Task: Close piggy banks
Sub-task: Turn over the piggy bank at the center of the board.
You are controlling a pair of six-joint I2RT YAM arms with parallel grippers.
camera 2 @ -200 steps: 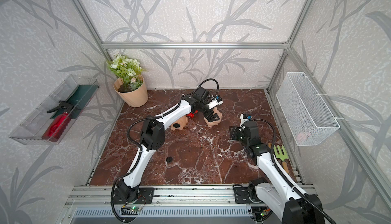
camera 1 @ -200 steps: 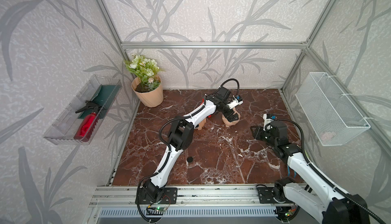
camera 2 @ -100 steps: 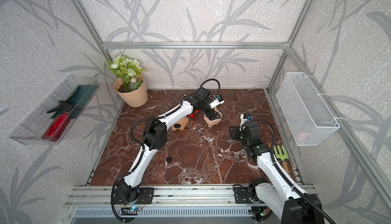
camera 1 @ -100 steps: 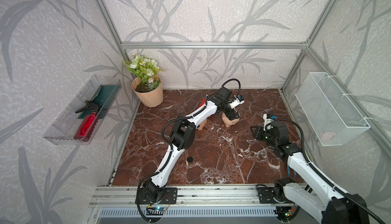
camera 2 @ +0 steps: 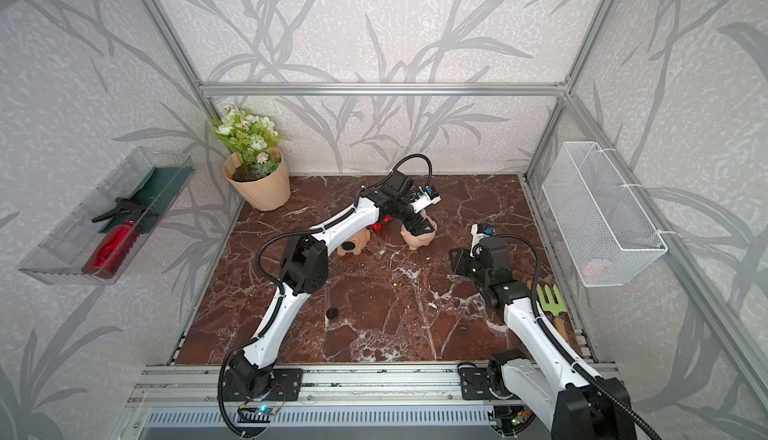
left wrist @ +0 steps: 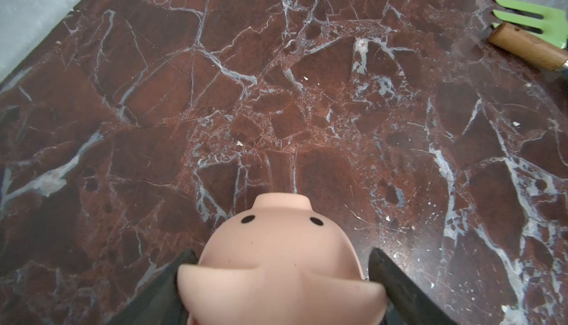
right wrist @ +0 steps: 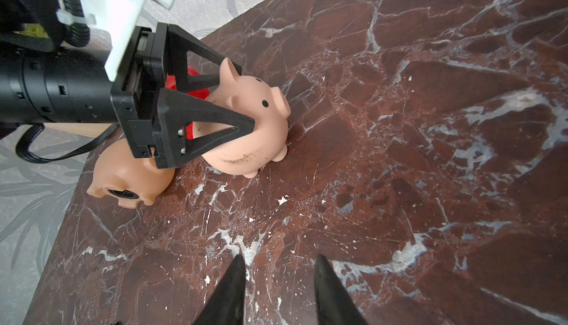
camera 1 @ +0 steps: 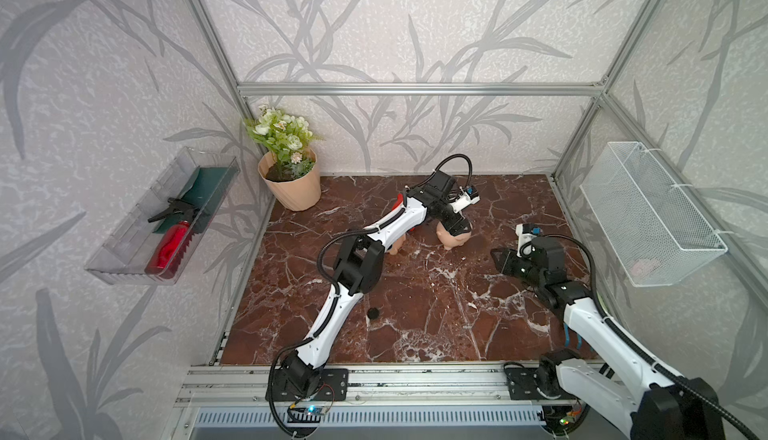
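A peach piggy bank (right wrist: 255,130) stands upright on the marble floor at the back middle, seen in both top views (camera 1: 454,239) (camera 2: 420,237). My left gripper (camera 1: 456,225) (left wrist: 282,252) is shut on its flanks from behind the ears. Just left of it a second peach piggy bank (right wrist: 129,173) (camera 2: 353,244) lies on its side, a black round piece in its belly hole. Behind them the red piggy bank (right wrist: 198,93) (camera 2: 380,225) is mostly hidden by the left arm. My right gripper (right wrist: 278,265) (camera 1: 500,261) hovers open and empty to the right, pointing at them.
A small black disc (camera 1: 373,313) (camera 2: 332,313) lies on the floor near the left arm's elbow. A flowerpot (camera 1: 291,192) stands at the back left. A green garden fork (camera 2: 550,300) (left wrist: 528,19) lies by the right edge. A wire basket (camera 1: 648,213) hangs on the right wall.
My left gripper's jaws have closed from wide open onto the standing peach piggy bank. The right arm has not moved.
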